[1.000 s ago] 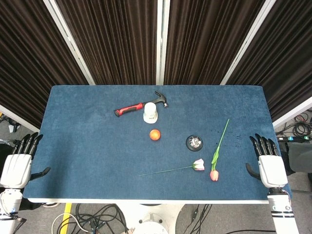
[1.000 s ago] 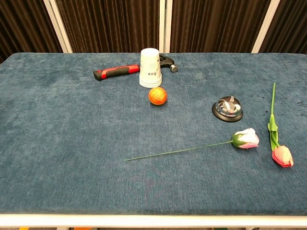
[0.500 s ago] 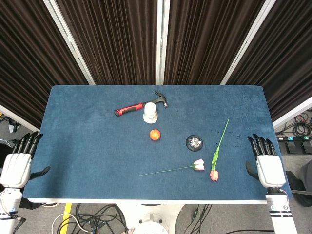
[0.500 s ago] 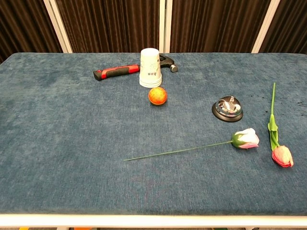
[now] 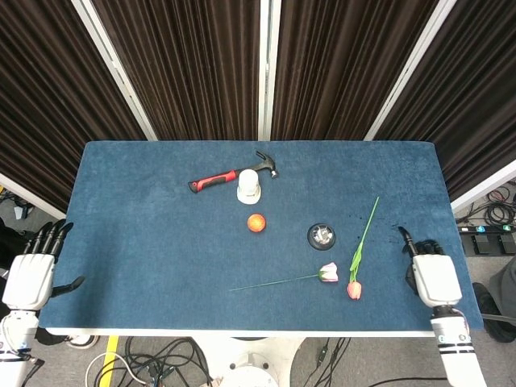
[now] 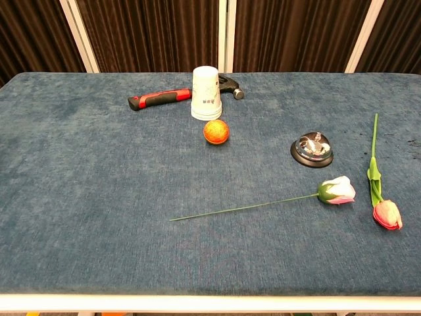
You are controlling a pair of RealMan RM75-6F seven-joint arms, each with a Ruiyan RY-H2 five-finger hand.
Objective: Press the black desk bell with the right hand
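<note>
The black desk bell [image 5: 322,235] with its shiny dome stands on the blue table, right of centre; the chest view shows the bell [image 6: 312,149] too. My right hand [image 5: 434,274] hovers at the table's right front edge, well to the right of the bell, holding nothing. Most of its fingers are curled in, and one finger [image 5: 402,235] points forward and left. My left hand [image 5: 31,276] hangs off the table's left front corner with straight, spread fingers and holds nothing. Neither hand shows in the chest view.
Between the right hand and the bell lies a pink tulip [image 5: 354,289] with a long green stem. A pale rose [image 5: 328,272] lies in front of the bell. Farther back are an orange ball [image 5: 256,222], a white paper cup [image 5: 249,185] and a red-handled hammer [image 5: 222,178].
My right hand has shifted left over the table's edge, and its fingers have curled in, leaving one stretched out. The left hand and the objects have stayed put.
</note>
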